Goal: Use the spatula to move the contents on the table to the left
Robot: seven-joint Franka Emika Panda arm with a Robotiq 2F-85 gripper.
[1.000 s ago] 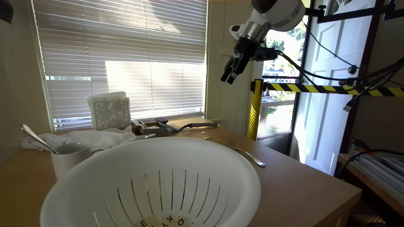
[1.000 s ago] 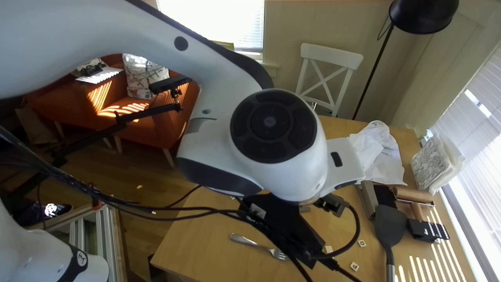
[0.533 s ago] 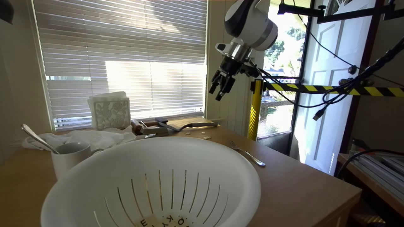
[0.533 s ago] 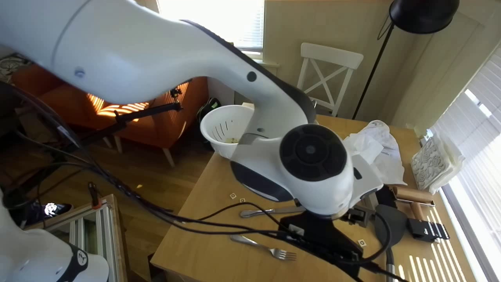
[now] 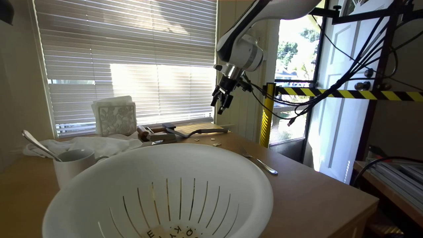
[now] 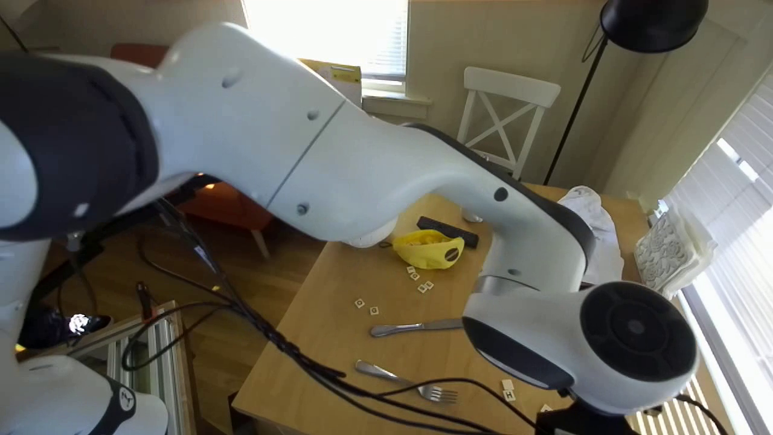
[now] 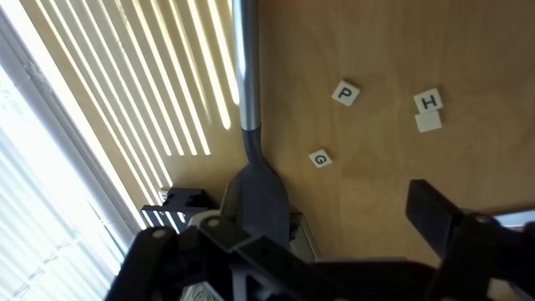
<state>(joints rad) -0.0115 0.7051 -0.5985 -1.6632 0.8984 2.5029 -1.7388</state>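
aloft, claw [image 5: 216, 108] gaping above the table [image 7: 376, 50], spatula [image 7: 263, 192] near tiles [image 7: 345, 93] lettered p, h, g

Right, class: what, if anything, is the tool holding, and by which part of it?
Nothing is held: the tool hangs in the air with its jaws apart, and the spatula lies below, not touching it.
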